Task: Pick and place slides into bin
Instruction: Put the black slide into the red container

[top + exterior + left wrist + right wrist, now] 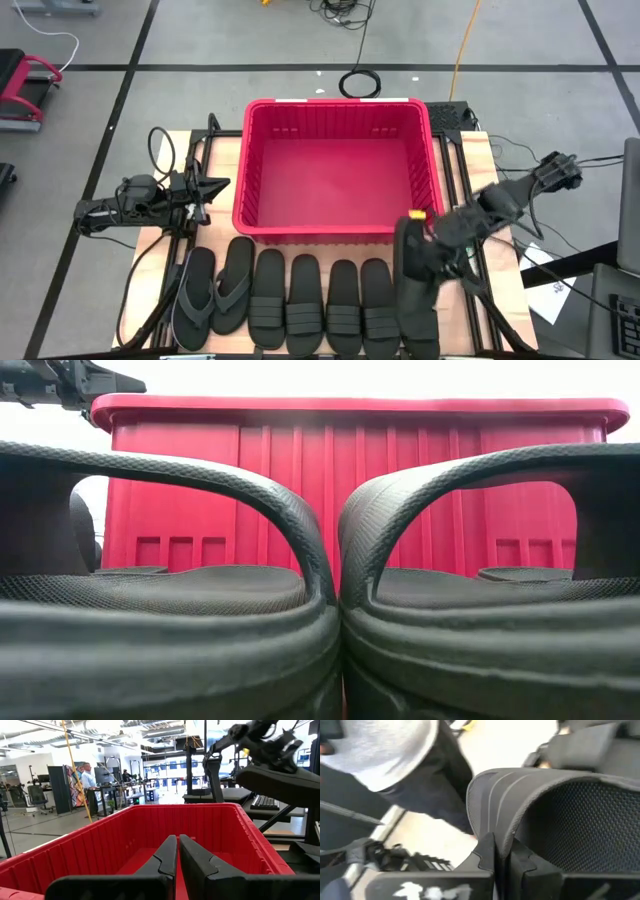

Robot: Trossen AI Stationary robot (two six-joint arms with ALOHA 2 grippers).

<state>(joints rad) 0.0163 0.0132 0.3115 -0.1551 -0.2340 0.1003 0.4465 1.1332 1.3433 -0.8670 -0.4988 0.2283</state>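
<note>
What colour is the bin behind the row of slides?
Red all over, ribbed walls included. The bin shows best in the high view.

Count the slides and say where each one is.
8: two flip-flops leftmost in the row before the bin, four black slides beside them, two at the right end, one gripped by the right hand. None in the bin.

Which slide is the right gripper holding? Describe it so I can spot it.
Find the red bin, then the row of slides along its near side. It is the black slide at the row's right end, below the bin's right corner, the only one gripped by the right gripper.
</note>
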